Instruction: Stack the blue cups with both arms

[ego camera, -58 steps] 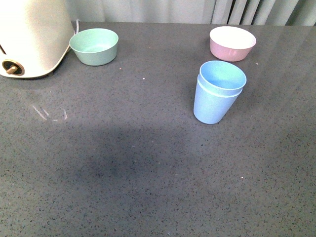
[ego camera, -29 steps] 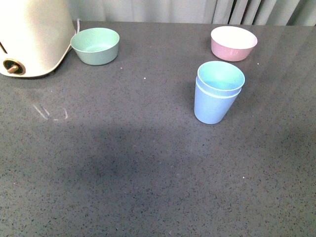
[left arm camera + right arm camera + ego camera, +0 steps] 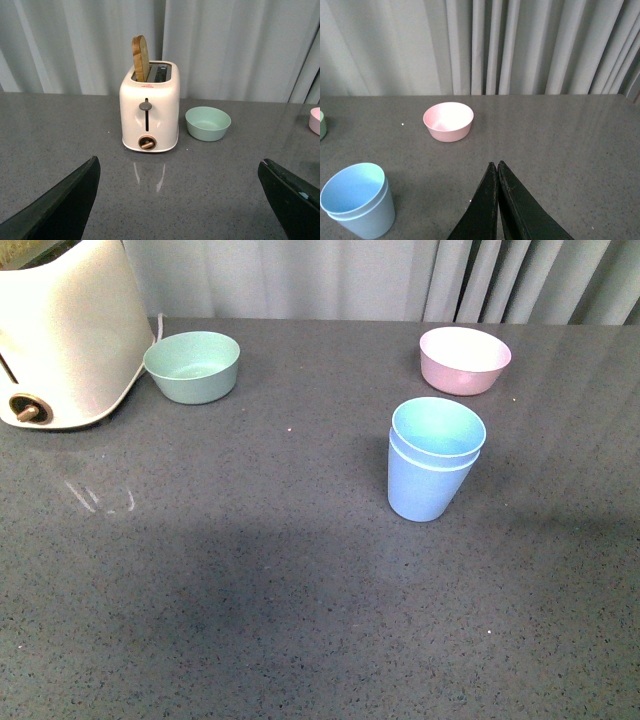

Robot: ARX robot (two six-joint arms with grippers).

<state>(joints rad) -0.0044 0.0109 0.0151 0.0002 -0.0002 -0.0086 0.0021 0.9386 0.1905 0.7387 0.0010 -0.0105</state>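
Right tool: jaws pressed together, nothing between them, hanging over bare desk. Left tool: jaws spread wide, empty. Both are pulled back, clear of the work, which fits a finished stack.

Blue cups are nested one inside the other, upright on the desk, inner rim sitting just proud of the outer. In the right wrist view they stand off to one side of the right tool, apart from it.

Past the cups: pink bowl. Ahead of the left tool: toaster, mint bowl beside it.

Versus a second ago: stack unchanged, front view tilted up, more curtain showing.
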